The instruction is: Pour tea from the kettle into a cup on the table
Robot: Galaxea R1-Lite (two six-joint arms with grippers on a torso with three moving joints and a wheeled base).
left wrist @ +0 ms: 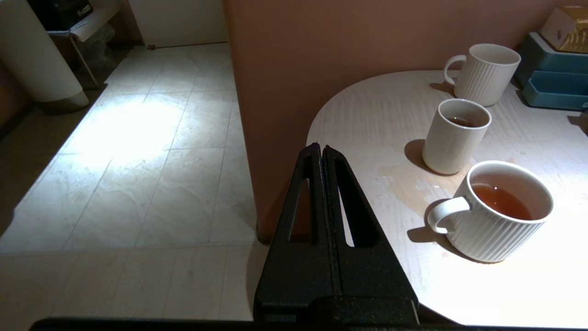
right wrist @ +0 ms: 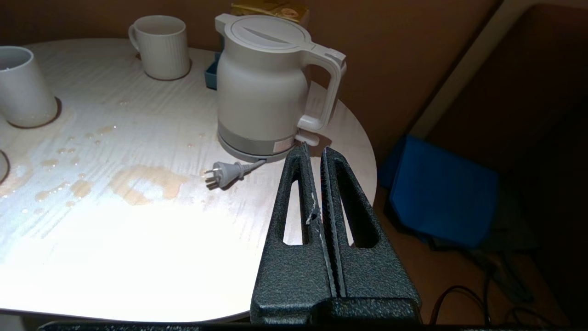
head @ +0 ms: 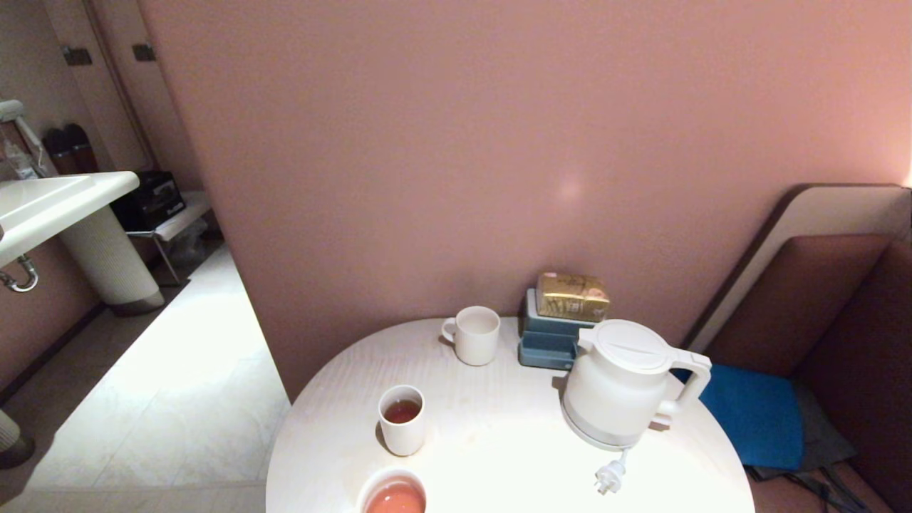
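Kettle (head: 618, 385) upright on table (head: 499, 427); right end effector (right wrist: 314, 149) closed, empty, well short of handle.

Both grippers — left (left wrist: 321, 149), right (right wrist: 314, 151) — fingers together

Kettle (head: 618, 388) right of cup (head: 402, 419)

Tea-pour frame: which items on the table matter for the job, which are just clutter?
Job:
kettle
cup, tea in it
table

Clutter:
ribbed mug
mug of paler liquid
blue box
gold packet
plug
spills
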